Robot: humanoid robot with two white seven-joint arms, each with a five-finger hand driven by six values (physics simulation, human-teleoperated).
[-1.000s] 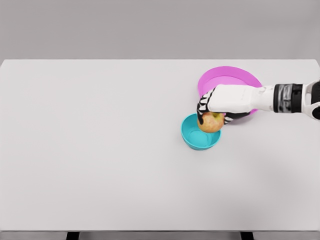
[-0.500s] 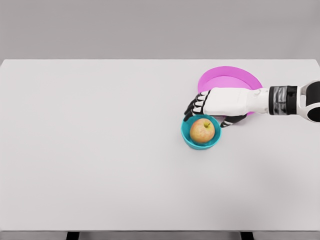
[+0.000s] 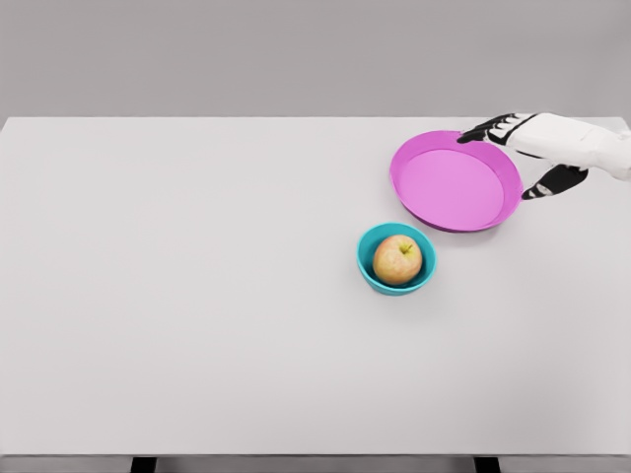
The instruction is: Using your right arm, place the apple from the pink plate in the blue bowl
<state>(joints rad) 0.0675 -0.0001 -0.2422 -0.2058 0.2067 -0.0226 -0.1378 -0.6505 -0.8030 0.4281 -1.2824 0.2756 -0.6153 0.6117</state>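
We see the apple (image 3: pixel 397 260) sitting in the blue bowl (image 3: pixel 369 266) on the table (image 3: pixel 197 296), the pink plate (image 3: pixel 454 187) bare just behind it, our right hand (image 3: pixel 552 146) above the plate's right rim, fingers (image 3: pixel 485 129) spread wide, holding nothing

Smooth matt table (image 3: pixel 197 296), plastic-looking pink plate (image 3: pixel 409 192) and blue bowl (image 3: pixel 367 264), faintly mottled apple (image 3: pixel 397 260)

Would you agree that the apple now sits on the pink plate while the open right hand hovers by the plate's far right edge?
Not quite. In the head view the apple sits in the blue bowl, not on the pink plate, which holds nothing. The rest is right: the right hand is open by the plate's far right edge.
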